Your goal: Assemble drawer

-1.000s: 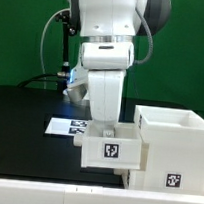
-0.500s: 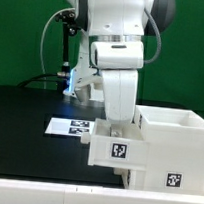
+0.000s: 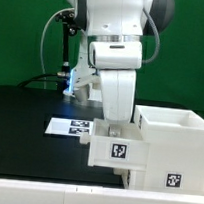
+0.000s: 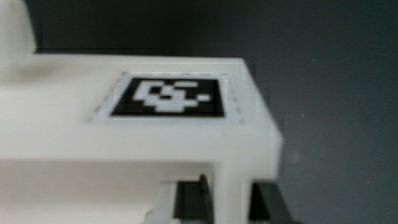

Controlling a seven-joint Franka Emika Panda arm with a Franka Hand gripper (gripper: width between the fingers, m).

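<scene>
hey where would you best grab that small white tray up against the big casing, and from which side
Probably by the upper wall of the small tray, coming from above, where the pincer sits now. That wall looks thin enough to pinch, and the casing blocks the exterior view's right side.

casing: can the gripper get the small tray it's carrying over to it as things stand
Probably yes. The gripper holds the small tray right against the side of the casing facing the exterior view's left, and nothing shows between them. The marker board lies flat behind, out of the way.
</scene>
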